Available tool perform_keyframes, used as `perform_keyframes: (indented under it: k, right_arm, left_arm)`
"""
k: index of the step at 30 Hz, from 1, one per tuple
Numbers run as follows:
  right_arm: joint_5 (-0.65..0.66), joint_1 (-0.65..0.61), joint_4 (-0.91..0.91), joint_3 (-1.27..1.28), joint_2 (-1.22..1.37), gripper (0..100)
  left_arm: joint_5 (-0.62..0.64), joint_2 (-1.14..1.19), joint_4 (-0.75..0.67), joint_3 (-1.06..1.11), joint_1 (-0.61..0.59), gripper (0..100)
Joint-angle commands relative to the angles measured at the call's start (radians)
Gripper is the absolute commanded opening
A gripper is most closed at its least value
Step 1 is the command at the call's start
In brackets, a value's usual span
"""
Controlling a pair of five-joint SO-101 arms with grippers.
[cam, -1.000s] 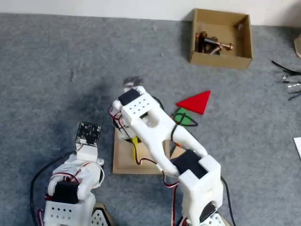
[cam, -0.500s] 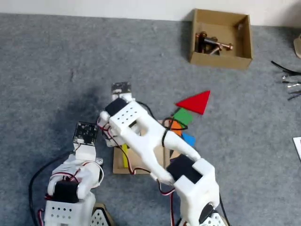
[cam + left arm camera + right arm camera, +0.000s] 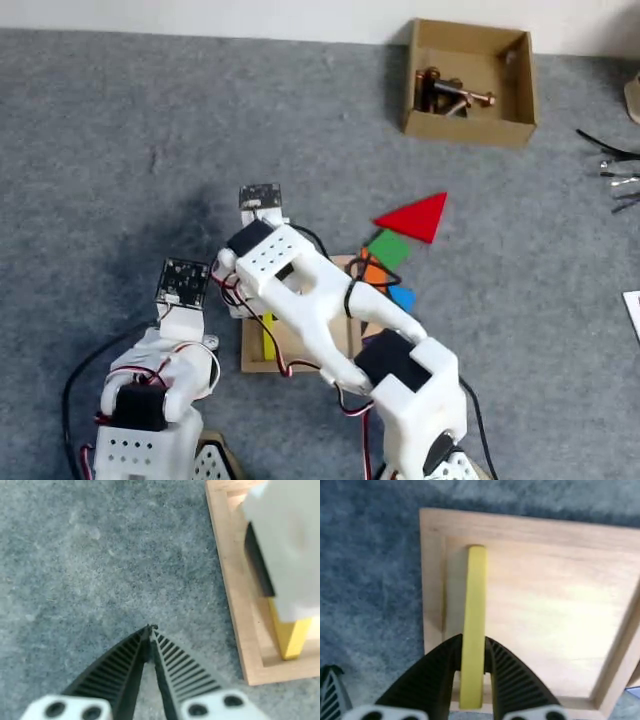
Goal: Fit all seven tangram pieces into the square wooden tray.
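The square wooden tray (image 3: 254, 352) lies on grey carpet, mostly under my right arm (image 3: 300, 290). In the right wrist view my right gripper (image 3: 472, 641) is shut on a long yellow piece (image 3: 476, 590) that stands on edge inside the tray (image 3: 432, 580), close along one wall. That yellow piece (image 3: 268, 335) shows below the arm in the high view. A red triangle (image 3: 415, 215), a green piece (image 3: 390, 248), an orange piece (image 3: 372, 270) and a blue piece (image 3: 400, 297) lie by the tray's far right corner. My left gripper (image 3: 149, 629) is shut over bare carpet beside the tray's rim (image 3: 235, 595).
A cardboard box (image 3: 468, 80) holding metal parts stands at the back right. Cables (image 3: 610, 160) lie at the right edge. My left arm (image 3: 165, 370) sits at the lower left, close to the tray's left side. Open carpet spreads to the far left.
My right arm has swung left and slightly nearer over the tray with the yellow piece, uncovering the orange and blue pieces. The left arm has kept still.
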Motion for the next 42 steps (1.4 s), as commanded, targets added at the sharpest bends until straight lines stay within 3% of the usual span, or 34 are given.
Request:
perform_keyframes:
  k: [1,7,28,31,39,42]
  right_arm:
    - [-0.005,-0.001,-0.013,-0.004,-0.068,0.7]
    - [-0.005,-0.001,-0.013,-0.001,-0.068,7.5]
    - [0.072,0.002,-0.005,-0.005,-0.076,8.4]
    - [0.074,0.002,-0.004,-0.005,-0.076,12.4]
    - [0.078,0.062,-0.004,-0.007,-0.076,13.9]
    - [0.138,0.079,-0.004,-0.007,-0.076,13.9]
  left_arm:
    - [0.003,-0.007,0.006,0.019,0.012,1]
    - [0.003,-0.007,0.006,0.019,0.012,1]
    - [0.003,-0.007,0.006,0.019,0.012,1]
    - [0.003,-0.007,0.006,0.019,0.012,1]
    - [0.003,-0.007,0.006,0.019,0.012,1]
    - [0.003,-0.007,0.006,0.019,0.012,1]
